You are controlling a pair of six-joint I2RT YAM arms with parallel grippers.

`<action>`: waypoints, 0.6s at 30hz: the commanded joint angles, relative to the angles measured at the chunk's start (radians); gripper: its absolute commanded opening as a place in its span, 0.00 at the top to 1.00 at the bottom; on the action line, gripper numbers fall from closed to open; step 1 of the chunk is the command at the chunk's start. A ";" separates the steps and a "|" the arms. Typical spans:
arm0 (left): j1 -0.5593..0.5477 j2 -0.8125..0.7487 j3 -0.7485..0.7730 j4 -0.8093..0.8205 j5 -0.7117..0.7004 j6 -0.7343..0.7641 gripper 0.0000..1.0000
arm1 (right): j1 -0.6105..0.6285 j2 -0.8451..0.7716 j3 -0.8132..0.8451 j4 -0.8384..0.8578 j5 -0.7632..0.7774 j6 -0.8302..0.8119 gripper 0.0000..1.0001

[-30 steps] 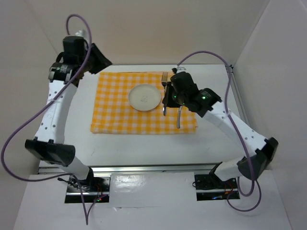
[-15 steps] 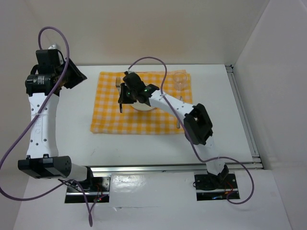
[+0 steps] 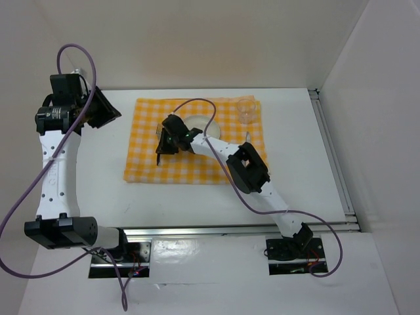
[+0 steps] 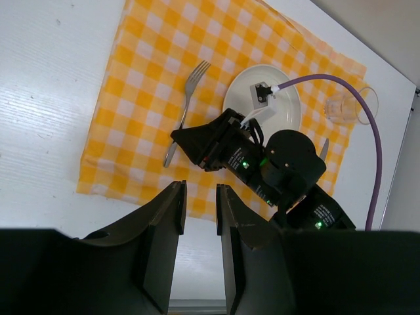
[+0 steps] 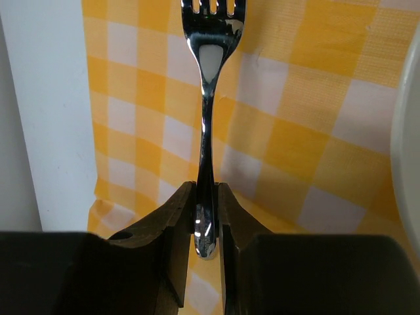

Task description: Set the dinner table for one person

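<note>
My right gripper (image 5: 205,193) is shut on the handle end of a silver fork (image 5: 209,98). The fork lies low over the yellow-and-white checked cloth (image 3: 144,157), left of the white plate (image 3: 197,120); I cannot tell whether it touches the cloth. From above, the right gripper (image 3: 164,141) reaches across the plate, partly hiding it. The left wrist view shows the fork (image 4: 189,105), the plate (image 4: 279,108), a clear glass (image 4: 344,105) and a knife (image 4: 323,147) beside the right arm. My left gripper (image 4: 200,190) is open and holds nothing, raised at the back left of the dinner table (image 3: 295,170).
The glass (image 3: 246,109) stands on the cloth's far right corner. White walls close in the table at the back and on both sides. A metal rail (image 3: 331,151) runs along the right edge. Purple cables loop over both arms.
The right arm has carried the fork from the right of the plate across to its left, and then a little nearer. The left arm swung out to the left and has since held still.
</note>
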 commanded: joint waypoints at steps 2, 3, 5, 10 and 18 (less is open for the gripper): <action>0.004 -0.033 -0.001 0.018 0.014 0.029 0.58 | 0.003 0.017 0.071 0.110 0.019 0.044 0.51; 0.004 -0.033 -0.001 0.018 0.014 0.029 0.58 | 0.003 0.017 0.071 0.126 -0.002 0.044 0.45; 0.004 -0.044 -0.001 0.018 0.014 0.029 0.58 | 0.003 0.017 0.071 0.137 -0.012 0.044 0.36; 0.004 -0.044 -0.011 0.018 0.014 0.029 0.58 | 0.012 -0.059 0.071 0.137 -0.026 0.005 0.24; 0.004 -0.053 0.047 -0.003 -0.004 0.038 0.58 | 0.012 -0.395 -0.024 -0.068 0.104 -0.252 0.09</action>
